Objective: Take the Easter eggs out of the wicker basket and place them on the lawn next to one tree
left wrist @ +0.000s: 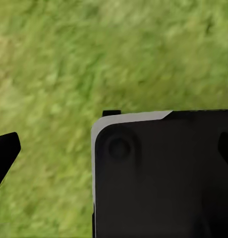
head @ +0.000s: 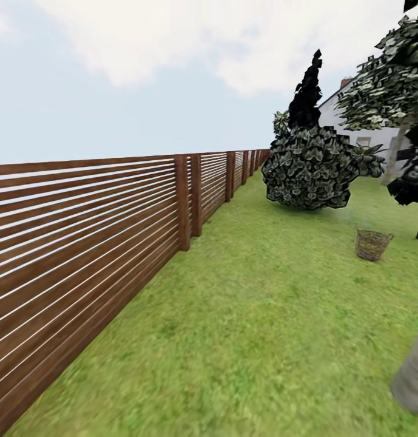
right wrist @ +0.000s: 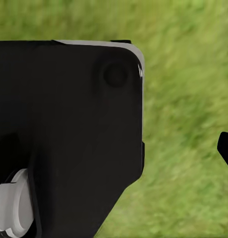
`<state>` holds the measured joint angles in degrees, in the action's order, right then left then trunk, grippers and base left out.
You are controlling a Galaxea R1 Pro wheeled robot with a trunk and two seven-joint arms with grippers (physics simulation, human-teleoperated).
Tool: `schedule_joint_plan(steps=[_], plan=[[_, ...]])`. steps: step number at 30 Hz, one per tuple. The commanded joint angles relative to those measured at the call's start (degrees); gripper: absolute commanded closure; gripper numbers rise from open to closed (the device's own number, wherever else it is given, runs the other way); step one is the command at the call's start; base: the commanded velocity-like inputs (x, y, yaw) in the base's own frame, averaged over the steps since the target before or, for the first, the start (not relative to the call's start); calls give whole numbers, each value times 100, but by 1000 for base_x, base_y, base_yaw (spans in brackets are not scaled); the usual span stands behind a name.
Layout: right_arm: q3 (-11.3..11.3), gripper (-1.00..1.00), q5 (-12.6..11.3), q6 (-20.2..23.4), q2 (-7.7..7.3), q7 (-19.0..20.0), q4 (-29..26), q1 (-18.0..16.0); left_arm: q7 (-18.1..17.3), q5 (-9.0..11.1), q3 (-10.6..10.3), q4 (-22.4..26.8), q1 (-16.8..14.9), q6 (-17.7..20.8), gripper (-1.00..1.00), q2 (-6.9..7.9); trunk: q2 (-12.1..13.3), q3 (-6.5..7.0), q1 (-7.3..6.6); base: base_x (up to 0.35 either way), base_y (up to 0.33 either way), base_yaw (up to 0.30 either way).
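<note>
Hanging over bare grass, both wrist cameras look down on the lawn (left wrist: 54, 59), each with a large black block of the robot's own body (left wrist: 163, 173) across the picture. In the left wrist view one dark fingertip (left wrist: 6, 151) of the left gripper pokes in at one edge and a second dark tip shows at the opposite edge, so the jaws stand spread wide, with only grass and the black block between them. In the right wrist view a single dark fingertip (right wrist: 226, 148) of the right gripper shows at the edge over the grass; I cannot tell how its jaws stand. From the head camera, a grey tree trunk stands at the near right corner. A dark brown slatted fence (head: 81, 243) runs along the left, from close by into the distance. Well ahead and to the right, the wicker basket (head: 373, 244) stands upright on the lawn, far from both grippers; its contents cannot be made out. Beyond it sits a round dark bush (head: 309, 170), and at the right edge the tree (head: 391, 85) with its pale trunk, before a white house (head: 354, 121).
</note>
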<state>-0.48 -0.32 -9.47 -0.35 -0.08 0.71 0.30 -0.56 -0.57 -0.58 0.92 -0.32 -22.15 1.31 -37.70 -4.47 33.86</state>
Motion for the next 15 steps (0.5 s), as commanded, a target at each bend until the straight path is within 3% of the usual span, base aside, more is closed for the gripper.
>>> schedule_joint_plan(steps=[1,15], plan=[[-4,-100,-3,-29,0,-1,8,-4,-6,-5,-4,-4,-3,-18,-100,1,-6,-8,5,302,157,-77],[-4,-100,-3,-29,0,-1,8,-4,-6,-5,-4,-4,-3,-18,-100,1,-6,-8,5,305,146,-20]])
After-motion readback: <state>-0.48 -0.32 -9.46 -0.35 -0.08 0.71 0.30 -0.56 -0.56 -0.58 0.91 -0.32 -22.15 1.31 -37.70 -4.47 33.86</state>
